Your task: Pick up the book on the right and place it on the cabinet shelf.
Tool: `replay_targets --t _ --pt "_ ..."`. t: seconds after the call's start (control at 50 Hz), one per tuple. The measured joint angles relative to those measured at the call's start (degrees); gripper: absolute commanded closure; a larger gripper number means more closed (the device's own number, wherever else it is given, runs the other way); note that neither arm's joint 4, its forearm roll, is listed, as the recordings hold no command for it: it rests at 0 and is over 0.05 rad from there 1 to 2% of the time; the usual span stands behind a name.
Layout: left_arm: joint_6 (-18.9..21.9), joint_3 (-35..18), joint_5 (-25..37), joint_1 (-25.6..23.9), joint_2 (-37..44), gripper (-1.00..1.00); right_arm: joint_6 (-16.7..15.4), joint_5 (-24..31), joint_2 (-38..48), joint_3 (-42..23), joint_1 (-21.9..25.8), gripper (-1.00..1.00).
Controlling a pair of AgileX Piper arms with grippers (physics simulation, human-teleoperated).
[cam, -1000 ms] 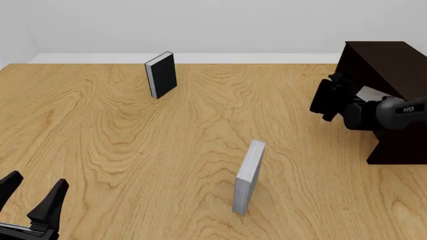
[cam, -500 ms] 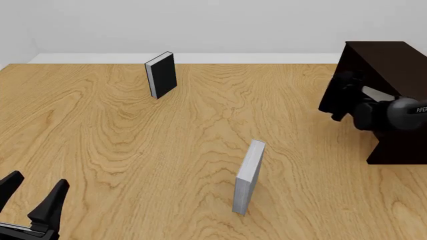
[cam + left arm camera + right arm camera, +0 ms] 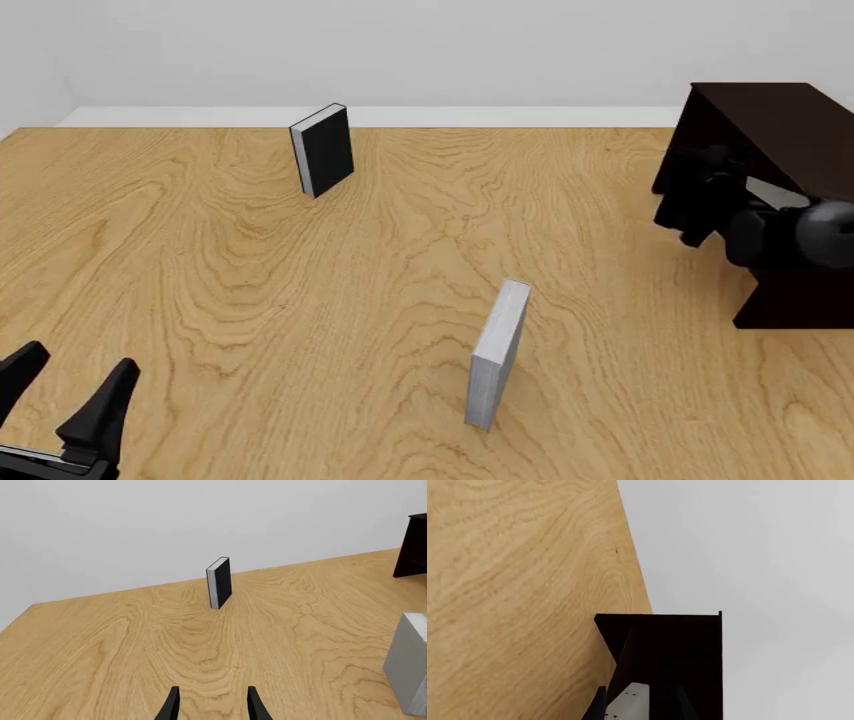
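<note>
My right gripper [image 3: 714, 190] is shut on the light-grey book [image 3: 771, 191], of which only a thin grey strip shows. It holds the book above the table, right against the open side of the very dark brown cabinet [image 3: 787, 125]. In the right wrist view the book [image 3: 629, 703] sits between the fingers, with the cabinet [image 3: 687, 650] just ahead. The shelf recess is too dark to make out. My left gripper [image 3: 60, 395] is open and empty at the near left corner; it also shows in the left wrist view [image 3: 210, 704].
A slimmer grey book [image 3: 498, 352] stands upright near the table's middle front and shows in the left wrist view [image 3: 412, 662]. A black book with white pages [image 3: 322, 150] stands at the back left, seen too in the left wrist view [image 3: 219, 582].
My right gripper has moved to the right with the grey book, closer in against the cabinet. The left arm and both standing books have not moved.
</note>
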Motion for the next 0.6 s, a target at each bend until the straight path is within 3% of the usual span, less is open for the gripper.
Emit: replay_targets --t 0.6 --pt "0.09 0.0 0.07 -0.37 -0.01 -1.0 0.35 -2.9 -2.28 4.88 -2.56 -1.0"
